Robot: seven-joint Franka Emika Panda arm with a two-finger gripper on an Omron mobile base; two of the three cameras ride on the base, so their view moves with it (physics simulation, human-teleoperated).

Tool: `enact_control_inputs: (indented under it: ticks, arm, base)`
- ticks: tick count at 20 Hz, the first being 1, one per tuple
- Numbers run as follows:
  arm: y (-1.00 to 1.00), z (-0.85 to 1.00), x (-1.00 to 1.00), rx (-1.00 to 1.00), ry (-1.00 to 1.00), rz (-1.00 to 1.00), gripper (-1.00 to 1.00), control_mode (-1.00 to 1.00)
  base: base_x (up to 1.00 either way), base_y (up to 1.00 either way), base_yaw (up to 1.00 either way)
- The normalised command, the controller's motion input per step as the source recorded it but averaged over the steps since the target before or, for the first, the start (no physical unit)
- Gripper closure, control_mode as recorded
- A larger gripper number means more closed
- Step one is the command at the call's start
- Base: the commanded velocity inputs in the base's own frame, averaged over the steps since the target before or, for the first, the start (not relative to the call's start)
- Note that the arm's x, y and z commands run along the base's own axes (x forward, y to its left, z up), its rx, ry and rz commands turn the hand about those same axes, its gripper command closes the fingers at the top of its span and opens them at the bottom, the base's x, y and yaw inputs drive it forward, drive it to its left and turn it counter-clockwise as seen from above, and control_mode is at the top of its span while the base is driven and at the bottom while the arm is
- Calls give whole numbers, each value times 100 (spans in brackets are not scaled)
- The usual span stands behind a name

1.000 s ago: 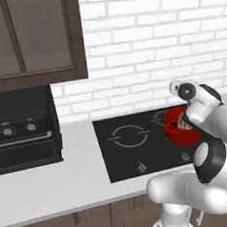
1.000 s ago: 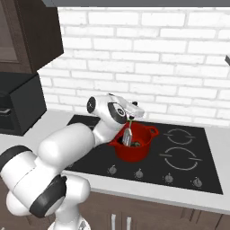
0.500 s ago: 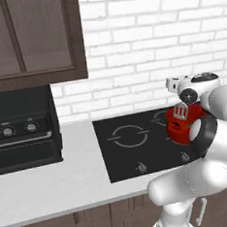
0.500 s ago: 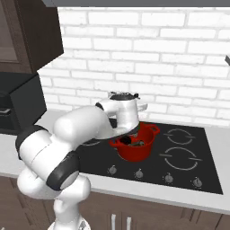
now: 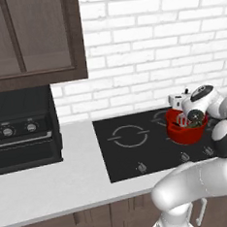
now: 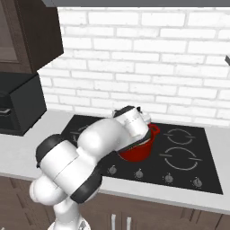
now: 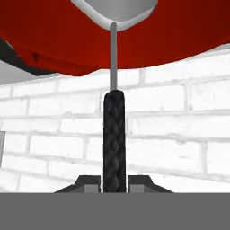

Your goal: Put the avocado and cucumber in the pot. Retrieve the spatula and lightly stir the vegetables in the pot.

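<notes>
since a second ago the white arm has swung its hand round the round bright red pot (image 5: 186,132), and now hangs at the pot's right side in the left base view. from the right base view the arm's elbow hides most of the pot (image 6: 140,150); only its right loop handle and lower wall show. contents are hard to make out. the fingers (image 7: 114,182) are pinched on the slim black handle of the silver-grey spatula (image 7: 114,134), whose head is cut off at the top against the pot's red wall (image 7: 54,40). the pot stands on the black cooktop (image 5: 131,150) set in the pale grey surface (image 5: 53,181).
</notes>
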Motion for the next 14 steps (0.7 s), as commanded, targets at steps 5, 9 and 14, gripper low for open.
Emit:
enact_control_inputs:
  ticks: [5, 9, 14]
  arm:
    - [66, -41, 17, 0, 3, 0, 100, -100]
    - [56, 5, 12, 2, -1, 0, 100, -100]
    - [14, 71, 2, 3, 15, 0, 100, -100]
  base:
    - [0, 0, 0]
    - [0, 0, 0]
    - [0, 0, 0]
